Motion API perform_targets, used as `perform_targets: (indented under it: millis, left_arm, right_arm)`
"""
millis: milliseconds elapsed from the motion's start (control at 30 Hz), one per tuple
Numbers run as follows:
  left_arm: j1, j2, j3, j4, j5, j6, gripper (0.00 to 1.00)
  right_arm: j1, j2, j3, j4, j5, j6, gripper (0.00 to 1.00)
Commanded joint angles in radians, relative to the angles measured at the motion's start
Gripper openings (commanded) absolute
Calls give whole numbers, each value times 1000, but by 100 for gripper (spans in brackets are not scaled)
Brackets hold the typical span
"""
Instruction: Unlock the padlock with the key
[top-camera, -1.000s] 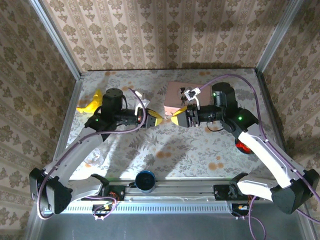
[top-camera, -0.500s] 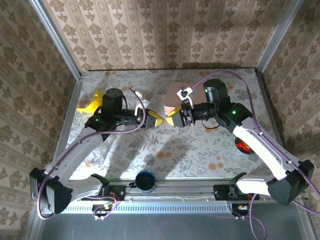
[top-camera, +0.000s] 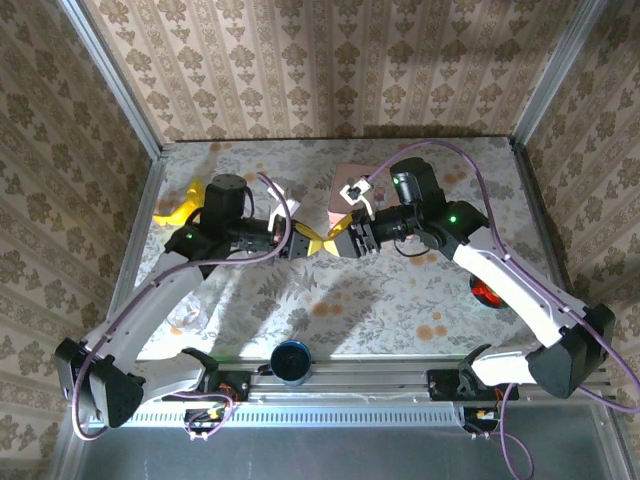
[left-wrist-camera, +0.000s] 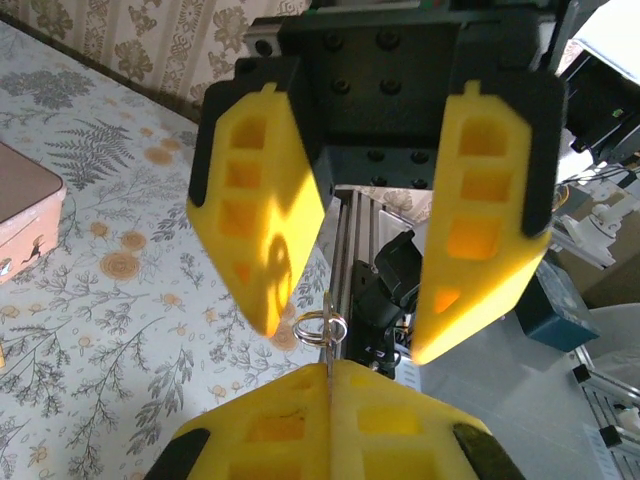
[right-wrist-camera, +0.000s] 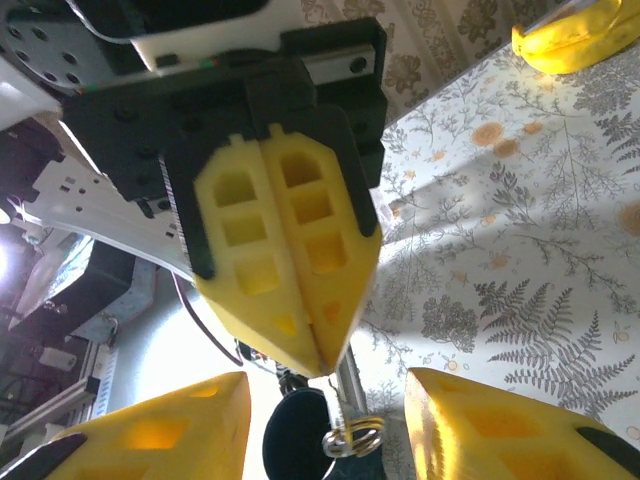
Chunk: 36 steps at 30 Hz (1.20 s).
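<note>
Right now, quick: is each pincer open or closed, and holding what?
Left pincer: closed on a small key with a ring.
Right pincer: open, holding nothing.

Legible text, labels, brands, numbers, signs: none can be read in any view. Pink box (left-wrist-camera: 22, 205) on the table (left-wrist-camera: 150, 300): a few small dark marks along its side edge, too small and blurred to tell whether they are lettering or picture. Table cover and wallpaper (top-camera: 300, 70): printed fern and ornament patterns only, with no characters to make out.
</note>
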Motion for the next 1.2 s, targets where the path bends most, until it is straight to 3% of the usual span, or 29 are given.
perform_targets:
  millis: [0,267,500,1167]
  left_arm:
    - [-11,-4,44,-87,-3,42,0]
    - [-16,-1,56,-108,-18,45,0]
    - [-15,-3,69,-140,-27,67,0]
    - [15,-36,64,-149,-31,61,0]
  right_arm:
    - [10,20,27,7,-44,-35,45]
    - [17,28,22,3,-50,-53,43]
    - [17,28,21,-12,-51,-71,33]
    - [17,11,10,-53,-94,-107,23]
